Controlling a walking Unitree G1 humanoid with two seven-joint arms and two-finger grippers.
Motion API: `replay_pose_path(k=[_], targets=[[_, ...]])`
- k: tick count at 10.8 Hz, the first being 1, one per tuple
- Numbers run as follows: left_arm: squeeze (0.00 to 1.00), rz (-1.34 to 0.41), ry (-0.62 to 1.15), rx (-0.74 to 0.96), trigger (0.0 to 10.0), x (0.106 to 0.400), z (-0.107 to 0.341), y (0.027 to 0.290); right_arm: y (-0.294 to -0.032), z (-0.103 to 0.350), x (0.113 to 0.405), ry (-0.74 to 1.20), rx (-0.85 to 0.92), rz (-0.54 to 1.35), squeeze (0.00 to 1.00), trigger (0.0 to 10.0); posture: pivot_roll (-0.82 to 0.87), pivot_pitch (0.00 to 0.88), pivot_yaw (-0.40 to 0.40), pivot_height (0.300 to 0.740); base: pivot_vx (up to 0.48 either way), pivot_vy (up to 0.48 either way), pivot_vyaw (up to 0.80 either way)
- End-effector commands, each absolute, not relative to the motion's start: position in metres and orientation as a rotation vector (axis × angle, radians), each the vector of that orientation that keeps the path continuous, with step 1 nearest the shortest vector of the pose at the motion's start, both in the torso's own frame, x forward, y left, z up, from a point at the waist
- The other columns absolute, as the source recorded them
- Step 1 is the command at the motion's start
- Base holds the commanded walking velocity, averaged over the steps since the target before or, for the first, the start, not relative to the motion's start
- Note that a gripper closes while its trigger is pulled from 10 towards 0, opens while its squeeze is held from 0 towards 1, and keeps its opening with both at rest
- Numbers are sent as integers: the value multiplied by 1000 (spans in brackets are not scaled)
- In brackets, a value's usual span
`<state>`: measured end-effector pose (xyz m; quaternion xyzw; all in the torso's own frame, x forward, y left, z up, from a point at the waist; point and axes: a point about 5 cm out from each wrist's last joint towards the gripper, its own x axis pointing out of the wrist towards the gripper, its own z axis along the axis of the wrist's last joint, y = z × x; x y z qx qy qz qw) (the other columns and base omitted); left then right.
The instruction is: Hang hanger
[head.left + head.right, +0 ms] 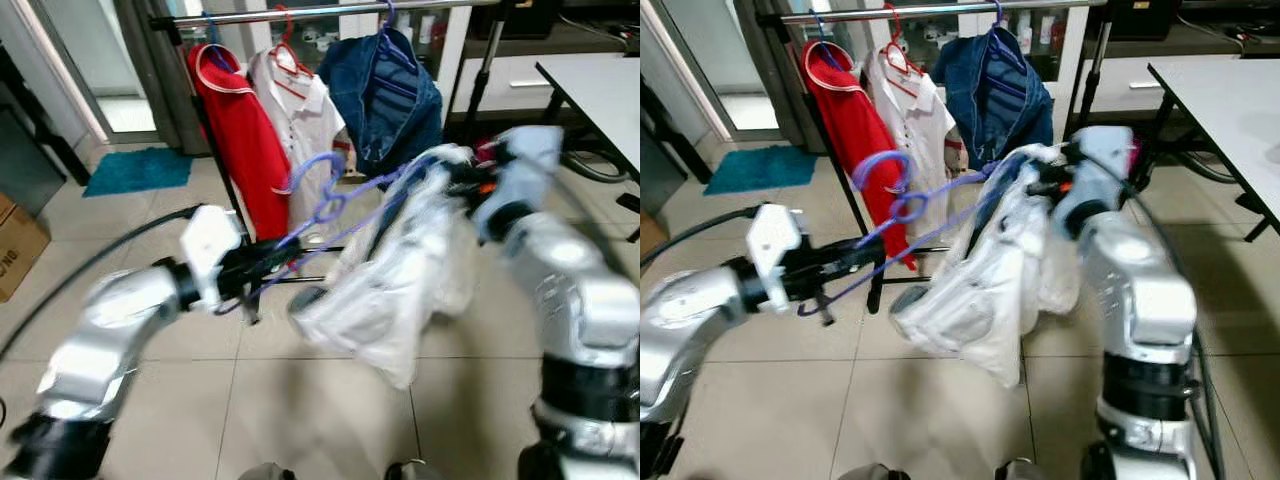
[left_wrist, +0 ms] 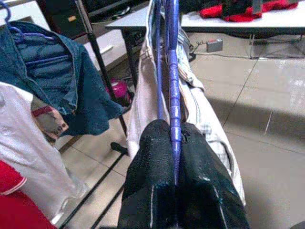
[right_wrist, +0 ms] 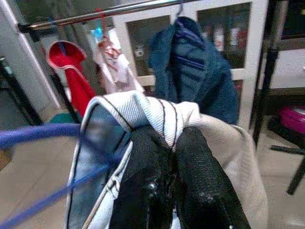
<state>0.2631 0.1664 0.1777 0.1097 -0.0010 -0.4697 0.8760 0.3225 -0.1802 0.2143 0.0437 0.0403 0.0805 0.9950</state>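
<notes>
The left end effector (image 1: 262,268) pinches the purple hanger (image 1: 330,205), the right end effector (image 3: 167,143) pinches its pale denim trousers, keeping both level for the rail (image 1: 330,14) at twelve o'clock.

Your left arm is stretched forward and a bit inward, silver forearm angled up, and the left gripper (image 1: 845,265) sits out in front at about chest height with its two black fingers (image 2: 152,181) squeezed right together on the purple hanger (image 2: 174,90). Your right arm is bent up higher with the elbow low and the wrist tipped toward the middle, so the right gripper (image 3: 174,148) ends up above and across from the left one. Its fingers (image 3: 200,181) are pinched tight too, clamped on the waistband of the pale denim trousers.
</notes>
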Motion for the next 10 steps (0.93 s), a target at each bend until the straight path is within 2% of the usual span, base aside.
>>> replay_pose_path(k=[1, 3, 4, 5, 6, 7, 8, 9, 10], targets=[[0, -974, -13, 217, 0, 256, 187, 178, -192, 229, 326, 6, 75, 122, 0, 0, -106, 26, 77, 740, 0, 0, 0], [0, -1032, 55, 140, 0, 229, 189, 194, -214, 220, 331, 27, 97, 48, 0, 0, -99, 26, 70, 740, 0, 0, 0], [0, -945, 57, 163, 0, 230, 189, 205, -220, 213, 331, 48, 108, 39, 0, 0, -94, 24, 63, 740, 0, 0, 0], [0, -784, 49, 211, 0, 239, 186, 217, -220, 203, 327, 78, 124, 45, 0, 0, -89, 24, 59, 740, 0, 0, 0], [0, -683, 36, 217, 0, 245, 179, 216, -216, 190, 319, 119, 153, 52, 0, 0, -91, 24, 59, 740, 0, 0, 0], [0, -587, 77, 190, 10000, 246, 164, 207, -201, 175, 304, 152, 179, 81, 0, 4510, -95, 32, 66, 740, 0, 0, 0], [0, -510, 70, 192, 10000, 247, 158, 201, -189, 168, 295, 160, 228, 104, 0, 10000, -95, 36, 67, 740, 0, 0, 0], [0, -493, 64, 189, 10000, 246, 155, 194, -177, 163, 286, 170, 243, 140, 0, 10000, -95, 51, 73, 740, 0, 0, 0], [0, -413, 49, 198, 10000, 250, 148, 186, -158, 155, 272, 178, 180, 168, 0, 10000, -99, 65, 81, 740, 0, 0, 0]])
